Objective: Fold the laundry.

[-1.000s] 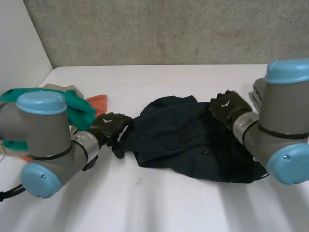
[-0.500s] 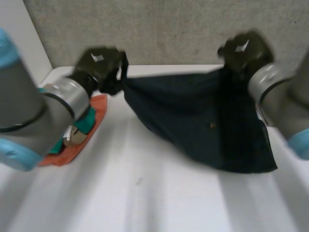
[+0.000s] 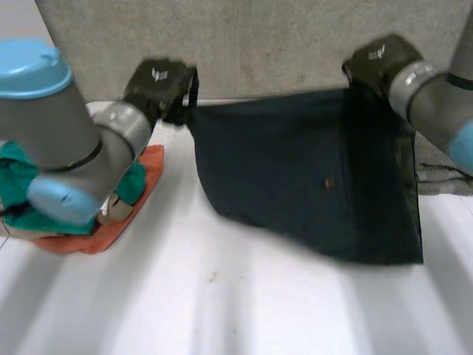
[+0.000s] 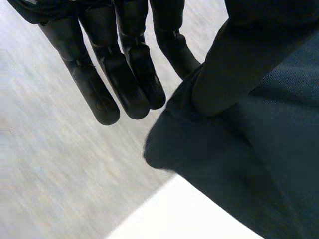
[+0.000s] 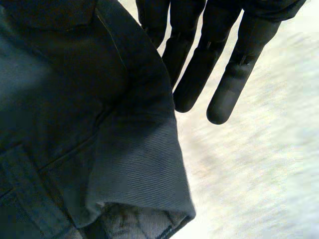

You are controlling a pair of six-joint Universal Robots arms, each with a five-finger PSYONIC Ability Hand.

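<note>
1. Both hands have risen from the worktop (image 3: 222, 310) since a second ago. The dark garment (image 3: 295, 170), which lay crumpled then, now hangs spread between them in front of the grey wall (image 3: 266, 44).
2. Far left on the worktop sits a pile, with a green cloth (image 3: 18, 188) on top of an orange cloth (image 3: 111, 225). It lies just below and beside the left arm.
3. The left hand (image 3: 164, 83) grips the garment's upper left corner. In its wrist view most fingers (image 4: 127, 74) run straight and free, while the cloth is pinched at the thumb side.
4. The garment's long axis runs left to right along the taut top edge. The body of it hangs below both hands and sags deepest at the lower right. I cannot tell whether the lower edge touches the worktop.
5. The right hand (image 3: 378, 61) clamps the upper right corner in the same way, with its outer fingers (image 5: 197, 69) straight beside the cloth.
6. A grey cloth (image 3: 443, 174) lies on the worktop just beyond the garment's right edge.
7. Neither hand is nearer, as each holds one end. Laying the garment flat likely means bringing it down onto the bare near worktop, between the pile and the grey cloth, either of which it could overlap.
</note>
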